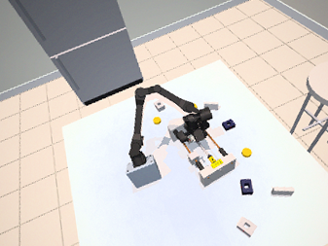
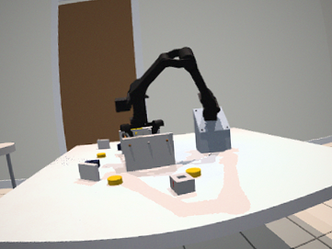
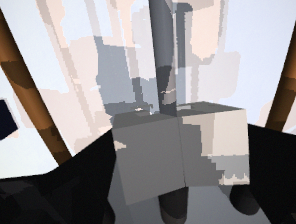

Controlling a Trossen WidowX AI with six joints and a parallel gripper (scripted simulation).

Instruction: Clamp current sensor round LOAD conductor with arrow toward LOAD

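The current sensor (image 3: 147,160) is a grey block in two halves that meet at a thin seam in the wrist view. The middle grey conductor (image 3: 163,55) runs in between the halves, with its dark end below them. My gripper (image 3: 162,125) (image 1: 191,138) (image 2: 142,126) is shut on the sensor, a black finger at each side. Orange-brown conductors (image 3: 32,97) (image 3: 286,85) run to the left and right. A yellow label (image 1: 216,163) lies by the near end panel (image 1: 219,172); its text is too small to read. The sensor's arrow and latch cannot be made out.
The rack's other end panel (image 2: 149,153) stands behind the gripper. Around the rack lie yellow discs (image 1: 246,152) (image 1: 157,120), dark blue blocks (image 1: 228,124) (image 1: 244,192) and pale blocks (image 1: 282,191) (image 1: 211,106) (image 2: 183,187). The arm's grey base (image 1: 144,173) stands left of the rack.
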